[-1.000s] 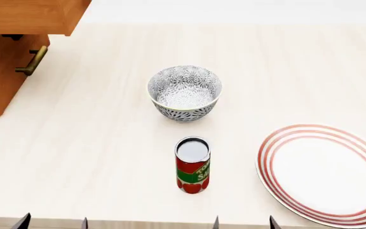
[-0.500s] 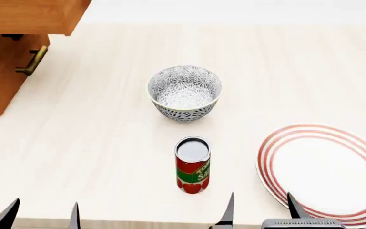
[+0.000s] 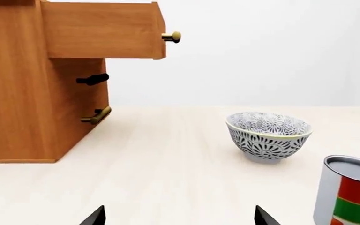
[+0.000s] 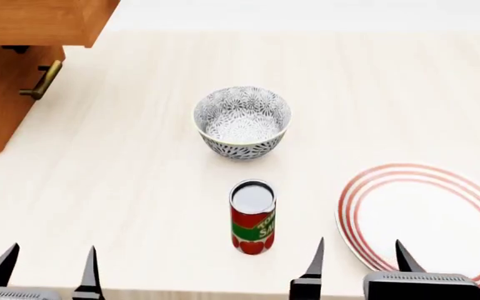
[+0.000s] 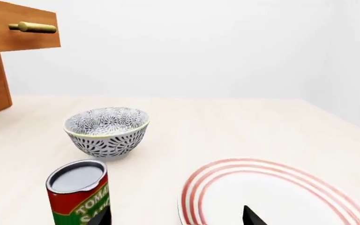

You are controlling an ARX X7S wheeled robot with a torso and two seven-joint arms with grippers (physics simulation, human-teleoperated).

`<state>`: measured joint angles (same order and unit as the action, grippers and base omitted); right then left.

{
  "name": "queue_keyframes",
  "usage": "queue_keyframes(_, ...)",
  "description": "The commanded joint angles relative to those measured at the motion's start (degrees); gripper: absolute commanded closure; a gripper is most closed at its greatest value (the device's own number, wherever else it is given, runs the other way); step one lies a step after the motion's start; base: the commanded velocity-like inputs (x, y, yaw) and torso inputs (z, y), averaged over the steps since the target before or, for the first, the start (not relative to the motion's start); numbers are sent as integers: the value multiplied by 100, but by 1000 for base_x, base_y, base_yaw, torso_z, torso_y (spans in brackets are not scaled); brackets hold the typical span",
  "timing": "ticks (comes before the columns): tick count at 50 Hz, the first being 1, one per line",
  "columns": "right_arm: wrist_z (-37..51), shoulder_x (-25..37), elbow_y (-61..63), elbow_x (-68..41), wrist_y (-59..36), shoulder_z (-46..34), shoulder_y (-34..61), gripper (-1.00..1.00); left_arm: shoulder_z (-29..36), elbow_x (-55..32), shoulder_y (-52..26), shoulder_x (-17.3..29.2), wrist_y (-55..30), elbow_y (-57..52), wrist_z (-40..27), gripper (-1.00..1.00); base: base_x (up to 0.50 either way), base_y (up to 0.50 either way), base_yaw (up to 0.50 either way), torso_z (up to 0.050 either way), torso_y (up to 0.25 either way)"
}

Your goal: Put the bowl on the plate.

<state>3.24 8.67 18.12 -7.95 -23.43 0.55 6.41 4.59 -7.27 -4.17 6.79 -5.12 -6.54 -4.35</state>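
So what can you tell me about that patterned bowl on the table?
The bowl is deep and round, white with a dense grey-black floral pattern inside and out, and a pale rim. It looks like glazed ceramic. It stands upright and empty on the pale wooden table, touching nothing else. The can stands apart on its near side, the plate lies off to the robot's right, and the wooden cabinet stands to the left. Neither gripper is near it.

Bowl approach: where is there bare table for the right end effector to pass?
Open table lies between the bowl and the plate, and left of the bowl toward the cabinet. Tightest: between the can and plate, where the right end effector sits.
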Motion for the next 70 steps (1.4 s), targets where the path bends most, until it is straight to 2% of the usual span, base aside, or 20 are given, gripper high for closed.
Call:
queue_keyframes(1,-10,91,283,-222,-135,112,60,-100,40,-89,-53,57,-23,30,-62,-100,90,0,0,0,0)
queue_keyframes(34,166,322,452,-458,-98,92,-2,-100,147,-267,-85,206,-14,-38,-185,-100,151,0,0,0,0)
queue_keyframes(37,177,325,441,-483,-83,91,5,-100,179,-221,-31,166,414,331,-141,-100,164,0,0,0,0)
queue_keyframes(40,189,342,473,-503,-107,71,16,-100,170,-268,-14,214,173,51,-196,-100,163,0,0,0,0)
queue_keyframes(42,192,359,502,-521,-132,70,23,-100,180,-247,6,198,377,244,-181,-100,162,0,0,0,0)
queue_keyframes(70,216,407,372,-679,-58,57,-6,-100,284,-358,-55,299,338,234,-255,-100,164,0,0,0,0)
